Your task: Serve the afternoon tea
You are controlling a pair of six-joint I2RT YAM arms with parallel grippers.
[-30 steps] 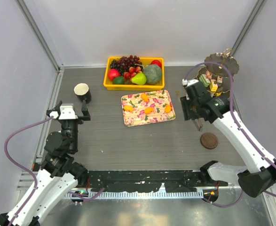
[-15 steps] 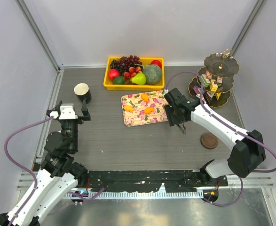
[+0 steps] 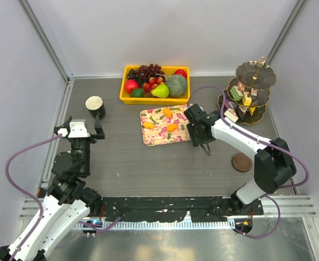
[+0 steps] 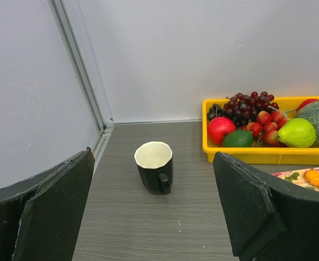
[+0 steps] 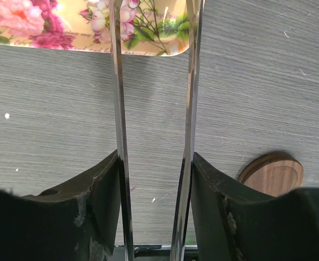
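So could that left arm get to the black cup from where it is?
Probably yes: the black cup stands upright on bare table straight ahead of the left gripper, whose jaws are open, and nothing lies between them.

A lab test cell: plain white panel walls (image 3: 164, 32) on grey aluminium frame posts (image 3: 45, 41) enclose a grey wood-grain tabletop (image 3: 148, 168), with a black mounting rail (image 3: 164, 209) at its near edge.

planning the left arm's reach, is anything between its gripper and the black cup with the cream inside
Nothing. In the left wrist view the stretch of grey wood-grain table from the open left gripper to the black cup is bare.
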